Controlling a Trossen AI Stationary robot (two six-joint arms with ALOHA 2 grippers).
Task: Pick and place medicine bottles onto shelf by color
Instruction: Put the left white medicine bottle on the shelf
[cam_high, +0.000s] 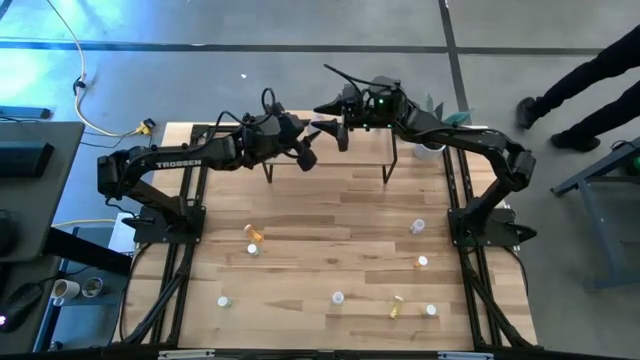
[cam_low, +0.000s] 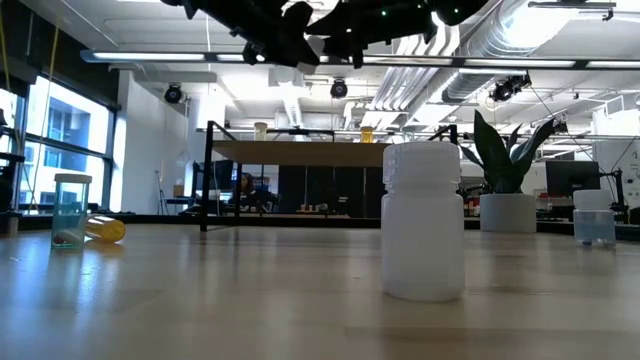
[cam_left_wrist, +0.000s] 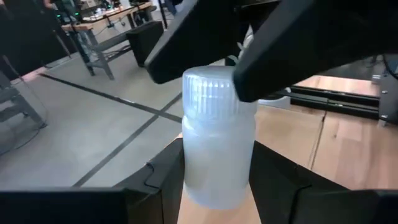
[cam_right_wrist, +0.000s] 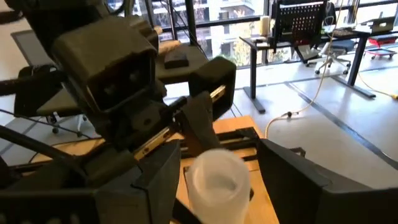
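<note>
Up in the air over the shelf (cam_low: 300, 152), at the far edge of the desk (cam_high: 330, 215), with both arms reaching in toward each other. Clamped in the left gripper (cam_left_wrist: 217, 186): a white bottle (cam_left_wrist: 217, 124), held upright by the lower part of its body, one dark finger pressed on each side. Straddling the same bottle from the opposite side with the right gripper (cam_right_wrist: 214, 186) — fingers apart, one on either side of the ribbed cap, with a little daylight showing next to the bottle in the right wrist view. Hard to tell whether touching the cap or just beside it.

On top of the shelf, toward its two ends: two small yellowish bottles (cam_low: 260, 130) (cam_low: 367, 133), standing upright. Near the shelf's right end, at the back of the desk: a potted plant (cam_low: 505, 170).

Scattered over the near half of the desk, well apart from the shelf: a yellow bottle (cam_high: 255, 232) lying on its side with a pale one (cam_high: 253, 250) just beside it, another yellow one (cam_high: 397, 307) lying down near the front — and several white or clear ones standing, among them (cam_high: 223, 300), (cam_high: 338, 297), (cam_high: 431, 310), (cam_high: 422, 262) and (cam_high: 417, 227).

Beyond the desk, on the floor at the far right: a person's legs (cam_high: 590, 90).
</note>
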